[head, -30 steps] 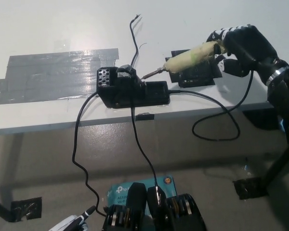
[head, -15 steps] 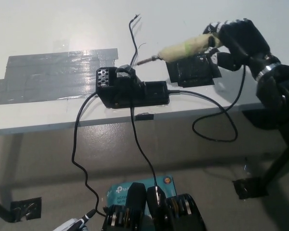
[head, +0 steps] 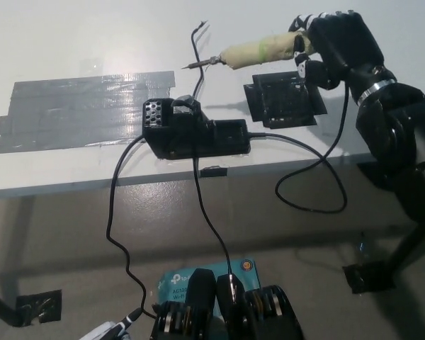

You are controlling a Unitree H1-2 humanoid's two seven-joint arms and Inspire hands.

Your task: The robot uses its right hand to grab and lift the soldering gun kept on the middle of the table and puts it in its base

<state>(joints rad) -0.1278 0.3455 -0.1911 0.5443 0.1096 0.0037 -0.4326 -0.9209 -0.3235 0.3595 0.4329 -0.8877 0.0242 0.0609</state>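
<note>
I see the black right hand clenched around the yellowish foam-wrapped soldering gun, held level above the far right table, metal tip pointing left, beyond the boxy black base.

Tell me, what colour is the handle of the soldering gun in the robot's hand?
Pale yellowish cream; the soldering gun handle looks wrapped, held by the black right hand. Head view.

I have one view only, from the head camera, looking steeply down over the near edge of the table onto the floor below it. It sits fairly close, so the tabletop fills the upper half of the picture. No second view shares the scene.
</note>
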